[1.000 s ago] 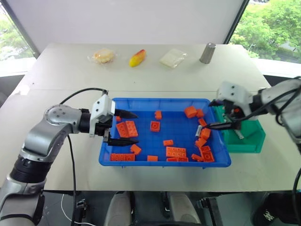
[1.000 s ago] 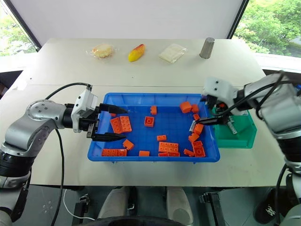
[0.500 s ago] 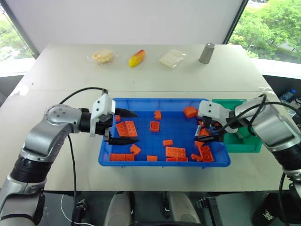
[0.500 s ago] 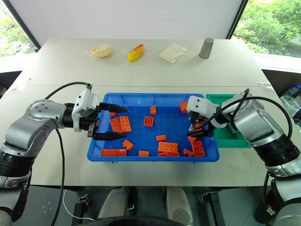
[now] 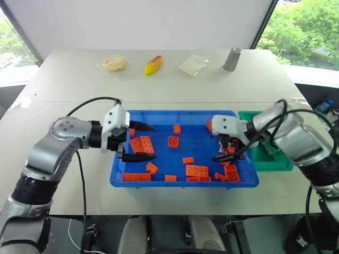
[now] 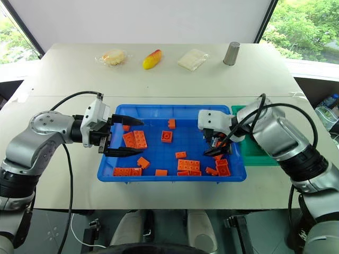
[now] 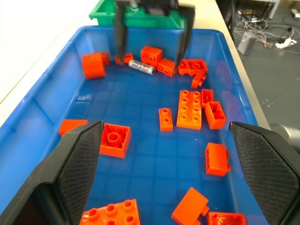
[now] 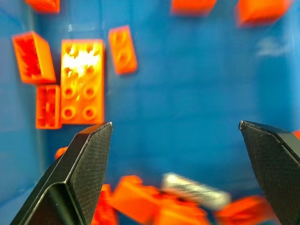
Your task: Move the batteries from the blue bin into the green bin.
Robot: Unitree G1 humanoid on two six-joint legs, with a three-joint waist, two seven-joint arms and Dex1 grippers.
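Over the right end of the blue bin, we are hovering our right claw with its fingers spread wide and holding nothing; one battery is lying among orange bricks right beneath it, touching a brick; the green bin is sitting just beside the blue bin's right wall on the table; our left claw is hanging over the left end of the blue bin, fingers apart and empty, pointing right.
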